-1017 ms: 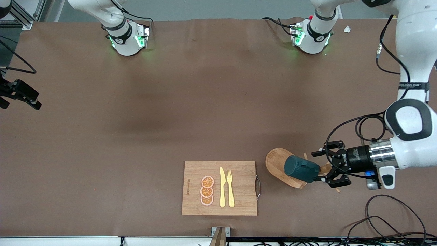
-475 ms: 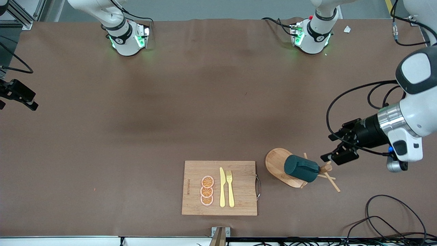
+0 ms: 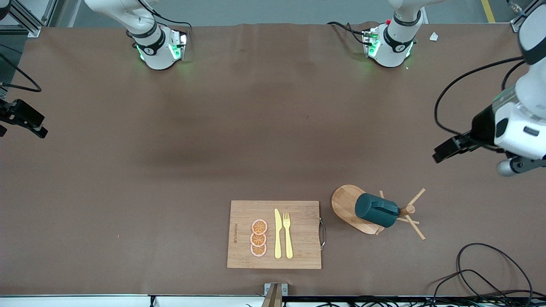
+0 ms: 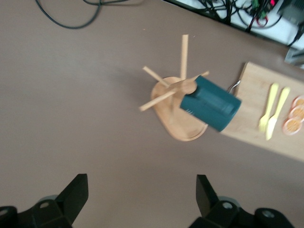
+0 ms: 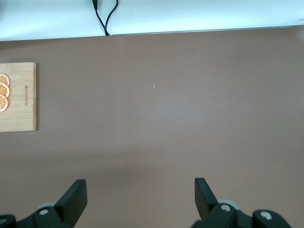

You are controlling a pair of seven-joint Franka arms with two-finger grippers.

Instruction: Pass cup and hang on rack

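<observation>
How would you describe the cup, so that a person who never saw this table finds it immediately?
Start at the bamboo cutting board with the yellow cutlery, near the front camera. Beside it, toward the left arm's end of the table, stands the wooden rack with thin pegs. The cup hangs tilted on that rack: it is the only dark teal thing among pale wood.

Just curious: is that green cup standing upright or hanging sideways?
Hanging sideways. The cup lies tilted on a peg of the rack, off the table, with no jaws touching it.
</observation>
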